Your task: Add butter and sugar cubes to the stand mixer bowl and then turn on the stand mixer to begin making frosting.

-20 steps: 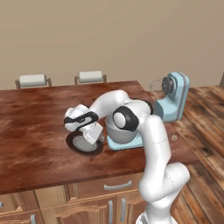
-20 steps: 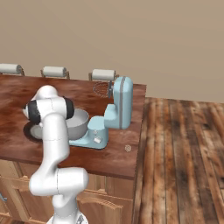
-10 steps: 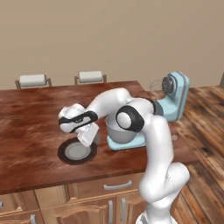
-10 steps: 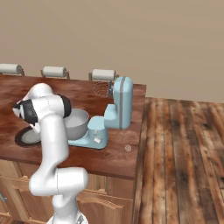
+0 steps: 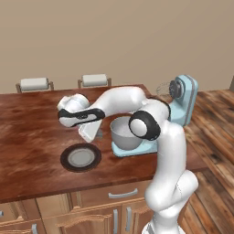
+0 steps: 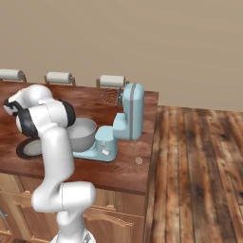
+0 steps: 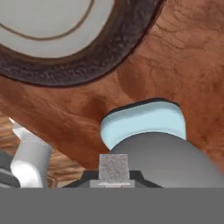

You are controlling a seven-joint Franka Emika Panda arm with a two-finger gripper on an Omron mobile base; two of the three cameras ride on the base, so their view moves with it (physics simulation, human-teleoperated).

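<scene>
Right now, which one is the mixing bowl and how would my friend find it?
Find the light blue stand mixer on the brown wooden counter. The stand mixer bowl sits on its flat base. It is deep, round, smooth grey metal, unlike the flat dark plate lying on the counter beside it.

A grey-white sugar cube (image 7: 114, 166) sits pinched above the grey stand mixer bowl (image 5: 124, 133) on the light-blue stand mixer (image 6: 128, 114).

Wooden counter (image 5: 32, 137), dark round plate (image 5: 81, 158) on it, light blue stand mixer (image 5: 178, 105) beside the plate
</scene>
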